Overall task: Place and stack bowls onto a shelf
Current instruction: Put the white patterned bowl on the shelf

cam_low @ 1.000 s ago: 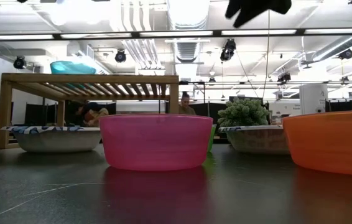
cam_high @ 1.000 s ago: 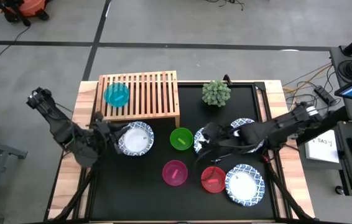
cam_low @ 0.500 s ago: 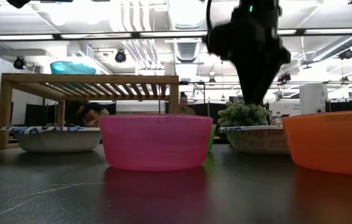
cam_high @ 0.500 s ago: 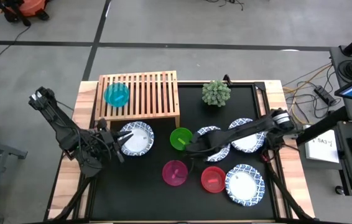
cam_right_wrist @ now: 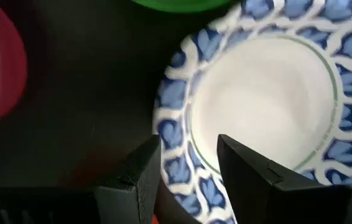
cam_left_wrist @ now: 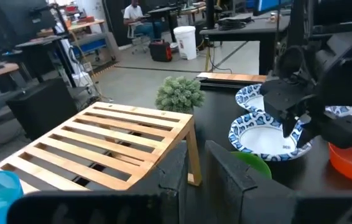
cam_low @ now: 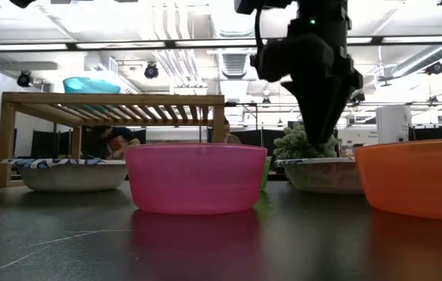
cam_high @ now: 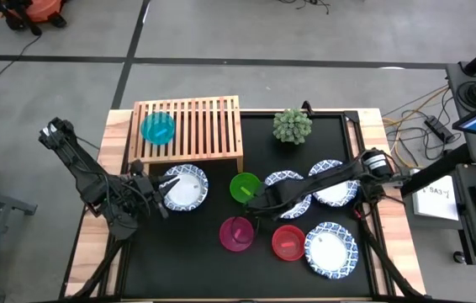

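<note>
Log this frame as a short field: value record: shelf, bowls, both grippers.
shelf: holds only the teal bowl, at its left end
plain bowls on mat: green, pink, red
patterned bowls on mat: four; one beside the shelf, three on the right side
right gripper: open, straddling the rim of the patterned bowl next to the green one
left gripper: at the edge of the patterned bowl beside the shelf
plant: back of mat

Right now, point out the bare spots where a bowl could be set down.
Most of the shelf is free: only the teal bowl sits at its left end. The black mat is bare between the shelf and the potted plant, and along the front left. The middle right is crowded, with the right gripper beside the green bowl.
</note>
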Tool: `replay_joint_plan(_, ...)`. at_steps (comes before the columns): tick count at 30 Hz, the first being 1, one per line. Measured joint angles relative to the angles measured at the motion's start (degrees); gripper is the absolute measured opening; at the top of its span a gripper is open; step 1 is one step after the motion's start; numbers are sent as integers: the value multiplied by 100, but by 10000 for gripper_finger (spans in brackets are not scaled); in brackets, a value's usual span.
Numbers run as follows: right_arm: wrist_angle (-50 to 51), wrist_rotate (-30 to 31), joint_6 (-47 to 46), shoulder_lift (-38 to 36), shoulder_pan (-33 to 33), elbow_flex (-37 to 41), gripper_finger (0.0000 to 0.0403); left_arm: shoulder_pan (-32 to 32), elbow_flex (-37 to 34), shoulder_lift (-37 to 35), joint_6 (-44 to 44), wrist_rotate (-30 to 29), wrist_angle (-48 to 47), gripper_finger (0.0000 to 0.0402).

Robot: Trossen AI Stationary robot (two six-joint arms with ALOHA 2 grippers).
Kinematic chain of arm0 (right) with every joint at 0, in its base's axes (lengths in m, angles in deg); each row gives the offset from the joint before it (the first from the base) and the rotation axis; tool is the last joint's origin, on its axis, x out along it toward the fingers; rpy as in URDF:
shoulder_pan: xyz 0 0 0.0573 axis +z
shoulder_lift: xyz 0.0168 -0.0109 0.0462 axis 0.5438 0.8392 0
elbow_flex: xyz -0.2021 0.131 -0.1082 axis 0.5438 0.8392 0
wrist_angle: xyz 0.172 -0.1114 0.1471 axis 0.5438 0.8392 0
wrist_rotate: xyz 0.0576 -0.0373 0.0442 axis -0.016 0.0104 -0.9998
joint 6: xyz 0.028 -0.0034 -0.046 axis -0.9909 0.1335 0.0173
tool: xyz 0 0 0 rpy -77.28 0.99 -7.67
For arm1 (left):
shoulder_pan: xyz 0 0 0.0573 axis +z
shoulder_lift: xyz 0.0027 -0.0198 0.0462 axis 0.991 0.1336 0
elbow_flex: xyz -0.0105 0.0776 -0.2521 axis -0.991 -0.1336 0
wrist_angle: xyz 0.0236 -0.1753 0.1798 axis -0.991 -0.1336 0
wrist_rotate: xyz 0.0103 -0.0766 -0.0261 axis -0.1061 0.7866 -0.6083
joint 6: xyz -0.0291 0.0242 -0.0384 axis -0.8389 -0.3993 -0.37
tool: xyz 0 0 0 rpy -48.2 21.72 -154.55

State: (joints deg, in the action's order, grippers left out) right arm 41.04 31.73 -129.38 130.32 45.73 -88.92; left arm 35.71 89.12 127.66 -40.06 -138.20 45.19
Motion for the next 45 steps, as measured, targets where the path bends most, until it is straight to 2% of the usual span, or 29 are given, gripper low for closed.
replay_joint_plan(11,-217,139,209,66,5,85,147,0,0,-1,58,-54,52,38)
replay_joint_plan(16,-521,149,139,66,7,262,132,0,0,23,44,-52,53,38)
replay_joint_plan(23,-615,391,-15,66,8,376,95,0,2,25,77,-54,55,38)
replay_joint_plan(33,-607,407,-32,66,8,376,12,0,2,25,116,-54,55,38)
replay_joint_plan(41,-572,373,3,15,8,326,9,0,2,25,118,-54,55,38)
replay_joint_plan(45,-538,151,11,11,8,299,28,0,2,25,140,-54,55,38)
